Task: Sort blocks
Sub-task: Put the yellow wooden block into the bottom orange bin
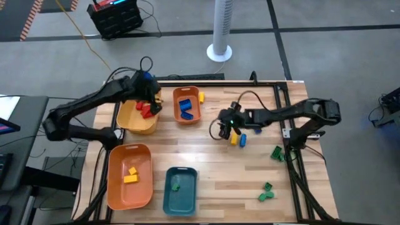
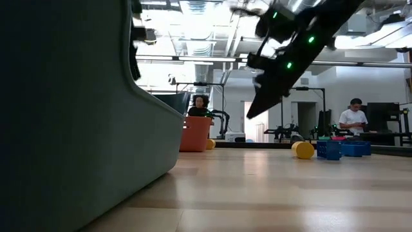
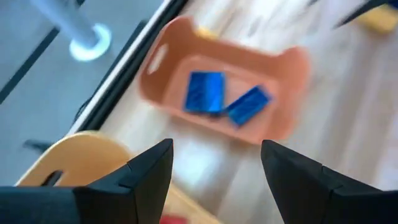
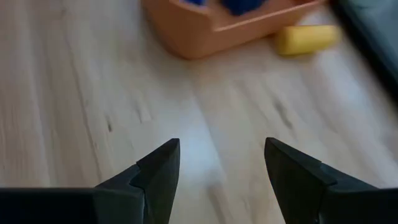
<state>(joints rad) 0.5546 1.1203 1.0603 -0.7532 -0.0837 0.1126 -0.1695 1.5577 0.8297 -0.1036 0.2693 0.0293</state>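
My left gripper (image 1: 152,101) hangs open over the yellow tray (image 1: 134,122), where red blocks (image 1: 146,110) lie. In its wrist view the gripper (image 3: 214,149) has nothing between its fingers and looks toward the small orange tray (image 3: 273,118), which holds two blue blocks (image 3: 205,92). My right gripper (image 1: 220,131) is open above bare wood at mid-table, just left of a yellow block (image 1: 234,139) and a blue block (image 1: 242,140). Its wrist view shows nothing between its fingers (image 4: 222,146). Green blocks (image 1: 276,152) lie toward the table's right and near-right (image 1: 266,192).
A large orange tray (image 1: 115,187) at the near left holds yellow blocks (image 1: 130,175). Beside it, a teal tray (image 1: 169,200) holds a green block (image 1: 175,184). A yellow block (image 1: 201,97) lies against the small orange tray's right side. People show in the room beyond the table (image 2: 354,116).
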